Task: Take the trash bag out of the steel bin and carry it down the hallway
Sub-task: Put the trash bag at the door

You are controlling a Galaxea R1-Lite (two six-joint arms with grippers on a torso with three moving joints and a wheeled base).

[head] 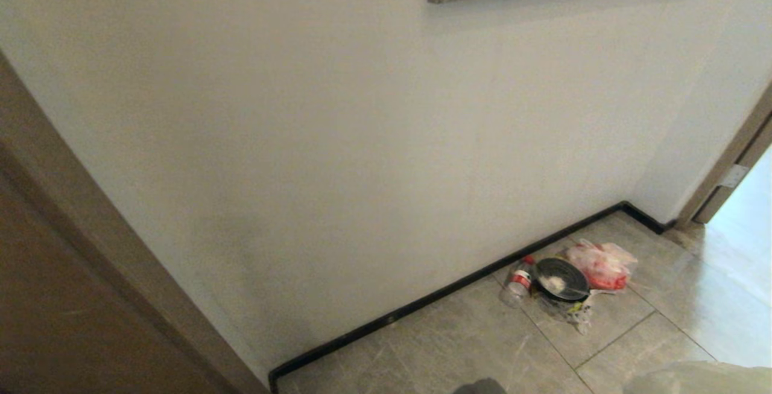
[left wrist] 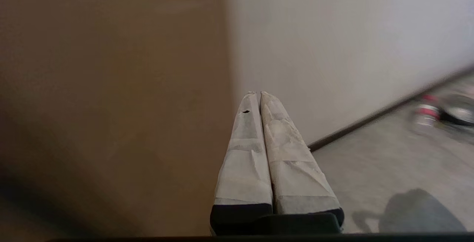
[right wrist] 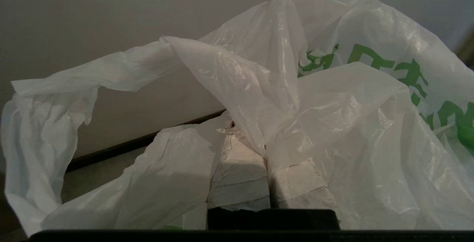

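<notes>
Grey hallway [head: 458, 333] tiles carry a plastic bottle, a round black container and a red-and-white plastic bag, while the right gripper [right wrist: 264, 151] pinches the trash bag [right wrist: 333, 123], left gripper [left wrist: 258, 94] pressed together.

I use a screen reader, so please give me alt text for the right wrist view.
The right pincer is shut on a thin white see-through trash bag with green print, whose crumpled plastic drapes over its taped fingers. Behind the bag are a plain white wall and a dark baseboard.
</notes>
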